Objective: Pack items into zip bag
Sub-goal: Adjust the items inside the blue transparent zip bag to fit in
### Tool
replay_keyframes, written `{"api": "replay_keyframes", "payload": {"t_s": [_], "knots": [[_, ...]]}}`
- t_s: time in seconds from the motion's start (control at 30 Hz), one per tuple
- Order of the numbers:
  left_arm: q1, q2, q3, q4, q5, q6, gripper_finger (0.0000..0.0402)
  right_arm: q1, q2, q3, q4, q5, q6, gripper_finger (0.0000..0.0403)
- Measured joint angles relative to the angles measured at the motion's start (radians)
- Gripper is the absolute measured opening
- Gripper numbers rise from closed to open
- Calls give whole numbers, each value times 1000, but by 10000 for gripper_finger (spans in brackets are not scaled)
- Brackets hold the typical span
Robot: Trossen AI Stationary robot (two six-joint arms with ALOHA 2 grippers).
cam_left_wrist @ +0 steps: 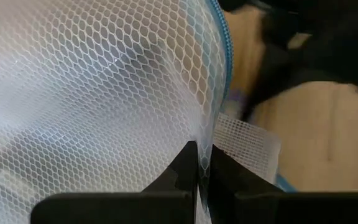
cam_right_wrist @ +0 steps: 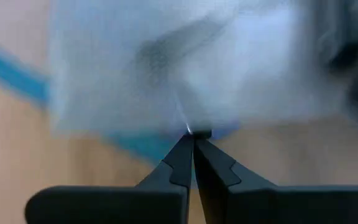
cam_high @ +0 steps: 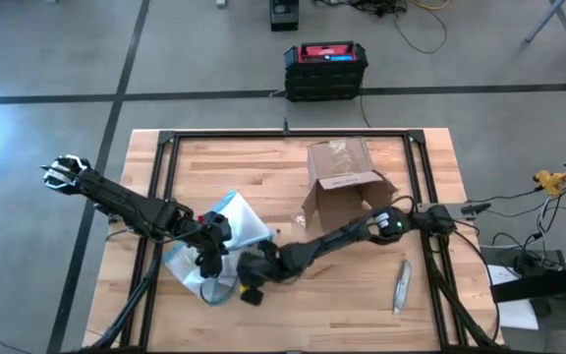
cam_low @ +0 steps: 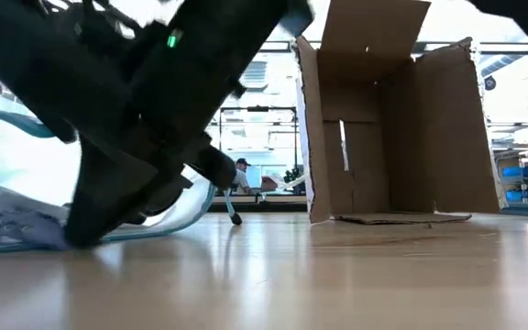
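The zip bag [cam_high: 226, 228], clear with a white mesh pattern and a blue zip strip [cam_left_wrist: 226, 56], lies crumpled on the table's left half. My left gripper [cam_left_wrist: 202, 155] comes from the table's left and is shut on the bag's wall. My right gripper [cam_right_wrist: 193, 138] reaches in from the right, past the cardboard box, and is shut at the bag's blue edge [cam_right_wrist: 138, 146]. In the low view the right arm [cam_low: 145, 119] fills the foreground, with the bag [cam_low: 7, 197] behind it. The items are hidden. My left gripper pinches the bag's mesh wall [cam_left_wrist: 188, 127] between its two fingers, a little inside the blue zip strip. The plastic bulges up and away from the fingertips. My right gripper has its fingertips closed on a small dark bit [cam_right_wrist: 199, 132] at the bag's blue edge, slanting down from the table's right. The blur hides what that bit is.
An open brown cardboard box [cam_high: 344, 177] lies on its side at the table's middle far part, its mouth toward the near edge. A slim grey tool [cam_high: 401, 285] lies near the right front. A black frame [cam_high: 165, 157] runs around the table top. Bare wood shows in front.
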Motion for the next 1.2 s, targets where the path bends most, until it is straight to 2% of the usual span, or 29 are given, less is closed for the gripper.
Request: {"api": "replay_keyframes", "payload": {"t_s": [0.3, 0.57, 0.67, 0.8, 0.9, 1.03, 1.1, 1.2], "knots": [[0, 0, 0, 16, -27, -38, 0, -61, -5, 0, 53, -33, -29, 0], [0, 0, 0, 24, -64, -83, 0, -8, -28, 0, -1, -122, -62, 0], [0, 0, 0, 47, -80, -91, 0, 8, -3, 0, 63, -121, -43, 0], [0, 0, 0, 73, -81, -72, 0, 10, 34, -2, 232, -103, 8, 0], [0, 0, 0, 73, -80, -69, 0, 8, 33, -1, 355, -53, 46, 0], [-1, 0, 0, 76, -71, -68, 0, 8, 29, 0, 356, -11, 73, 0], [-1, 0, -1, 80, -71, -68, 0, 10, 28, 0, 335, -45, 90, 0], [-1, 0, -2, 99, -72, -72, 0, 20, 23, 0, 277, -153, 138, 0]]}}
